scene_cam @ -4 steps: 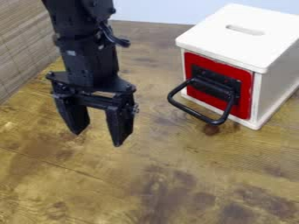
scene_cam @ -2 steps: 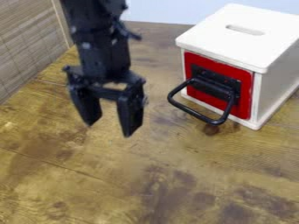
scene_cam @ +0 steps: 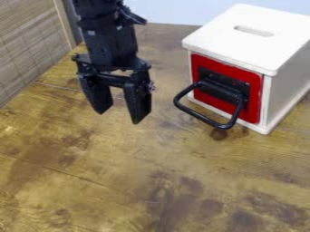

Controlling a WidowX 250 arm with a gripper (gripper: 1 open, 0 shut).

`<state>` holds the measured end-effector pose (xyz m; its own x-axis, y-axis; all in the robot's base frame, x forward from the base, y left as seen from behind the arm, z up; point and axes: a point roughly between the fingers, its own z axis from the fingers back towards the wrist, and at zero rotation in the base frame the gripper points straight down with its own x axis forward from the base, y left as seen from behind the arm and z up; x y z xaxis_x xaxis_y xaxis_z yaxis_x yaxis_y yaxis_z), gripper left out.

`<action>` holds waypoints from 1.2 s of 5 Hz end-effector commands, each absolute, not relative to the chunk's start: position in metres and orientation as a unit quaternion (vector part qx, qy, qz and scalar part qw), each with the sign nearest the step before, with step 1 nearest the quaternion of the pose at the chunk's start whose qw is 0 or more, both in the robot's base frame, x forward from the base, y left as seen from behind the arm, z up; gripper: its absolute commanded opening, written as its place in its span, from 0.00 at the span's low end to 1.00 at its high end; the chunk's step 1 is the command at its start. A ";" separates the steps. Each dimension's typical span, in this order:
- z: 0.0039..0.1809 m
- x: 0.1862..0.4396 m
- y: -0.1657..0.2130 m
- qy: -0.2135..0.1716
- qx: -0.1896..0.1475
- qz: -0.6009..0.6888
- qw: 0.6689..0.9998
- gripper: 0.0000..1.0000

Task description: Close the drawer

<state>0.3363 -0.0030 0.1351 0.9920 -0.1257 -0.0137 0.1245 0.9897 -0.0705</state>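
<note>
So the white box (scene_cam: 260,56) sits toward the far right of the wooden bench (scene_cam: 145,181), slot in its top, and the red drawer (scene_cam: 224,88) is set in the box's front face, looking out toward the left. Its big black wire loop handle (scene_cam: 206,106) hangs out from the drawer front and droops down toward the bench. Hard to say from this angle how far the drawer sticks out, looks like a little bit maybe. The black gripper (scene_cam: 119,101) is off to the left of the box, pointing straight down above the bench, fingers (scene_cam: 140,101) spread wide apart with nothing between them. It's near the handle but not touching it, there's a clear gap of bare wood.
</note>
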 end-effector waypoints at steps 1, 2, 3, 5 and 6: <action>0.156 0.336 -0.002 -0.034 -0.035 -0.075 0.996 1.00; 0.161 0.334 -0.006 -0.048 -0.038 -0.092 0.994 1.00; 0.158 0.338 -0.002 -0.059 -0.038 -0.089 0.994 1.00; 0.158 0.337 -0.005 -0.079 -0.033 -0.077 0.993 1.00; 0.158 0.333 -0.012 -0.087 -0.031 -0.065 0.994 1.00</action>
<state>0.3329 -0.0083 0.1359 0.9881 -0.1105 0.1074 0.1176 0.9911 -0.0620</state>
